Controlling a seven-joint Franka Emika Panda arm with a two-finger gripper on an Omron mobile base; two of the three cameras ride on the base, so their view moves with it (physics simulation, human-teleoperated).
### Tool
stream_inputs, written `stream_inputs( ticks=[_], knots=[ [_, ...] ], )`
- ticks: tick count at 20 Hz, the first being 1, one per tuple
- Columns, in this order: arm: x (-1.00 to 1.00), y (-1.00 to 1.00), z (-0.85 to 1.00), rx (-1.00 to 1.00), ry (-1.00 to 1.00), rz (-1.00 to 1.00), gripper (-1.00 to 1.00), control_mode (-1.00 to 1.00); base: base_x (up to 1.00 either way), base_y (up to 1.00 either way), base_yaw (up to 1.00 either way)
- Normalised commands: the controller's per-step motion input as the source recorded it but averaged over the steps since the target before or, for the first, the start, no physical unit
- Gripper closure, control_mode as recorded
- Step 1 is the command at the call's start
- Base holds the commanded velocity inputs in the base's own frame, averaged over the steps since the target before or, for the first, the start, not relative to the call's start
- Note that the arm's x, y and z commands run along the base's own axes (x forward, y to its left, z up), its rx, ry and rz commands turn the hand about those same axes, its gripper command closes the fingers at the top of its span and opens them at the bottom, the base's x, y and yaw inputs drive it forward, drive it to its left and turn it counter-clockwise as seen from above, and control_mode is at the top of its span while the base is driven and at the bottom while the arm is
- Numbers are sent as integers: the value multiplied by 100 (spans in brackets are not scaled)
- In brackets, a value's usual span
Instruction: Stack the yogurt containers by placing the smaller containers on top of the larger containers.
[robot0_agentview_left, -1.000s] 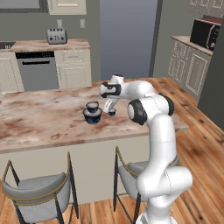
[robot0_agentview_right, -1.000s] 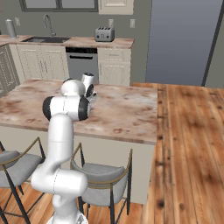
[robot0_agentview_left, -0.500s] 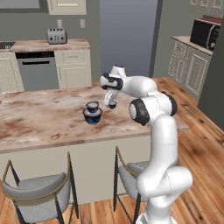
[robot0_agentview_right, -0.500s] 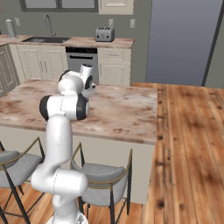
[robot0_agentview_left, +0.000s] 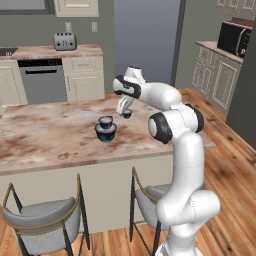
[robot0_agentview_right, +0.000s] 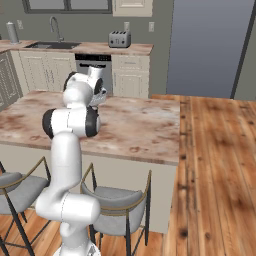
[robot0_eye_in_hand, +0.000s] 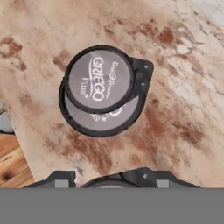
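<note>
On the marble island stands the widest yogurt container (robot0_agentview_left: 105, 134), a dark-blue tub with a teal base. The medium tub (robot0_agentview_left: 105, 121) sits on top of it. The hand view looks straight down on this stack, with the medium tub's grey lid (robot0_eye_in_hand: 99, 78) lying off-centre over the wide tub's lid (robot0_eye_in_hand: 105, 120). My gripper (robot0_agentview_left: 125, 112) hangs above the counter, just right of the stack, shut on the tiny dark-blue tub (robot0_agentview_left: 128, 114). That tub's dark rim (robot0_eye_in_hand: 114, 176) shows between my fingertips (robot0_eye_in_hand: 61, 178).
The island counter (robot0_agentview_left: 45, 140) runs left, with its front edge towards me and two grey stools (robot0_agentview_left: 42, 220) below it. A toaster (robot0_agentview_left: 64, 41) stands on the back counter and a microwave (robot0_agentview_left: 234, 37) at the far right. Wooden floor lies to the right.
My gripper has risen from the counter beside the stack, carrying the tiny tub upward. The stacked tubs have not moved.
</note>
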Motion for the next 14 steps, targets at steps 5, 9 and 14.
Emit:
stream_inputs(
  ticks=[5,9,14],
  knots=[
    [-11,23,30,0,0,0,100,-100,0,0,0],
    [-6,37,19,0,0,0,100,-100,0,0,0],
    [0,42,10,0,0,0,100,-100,0,0,0]
  ],
)
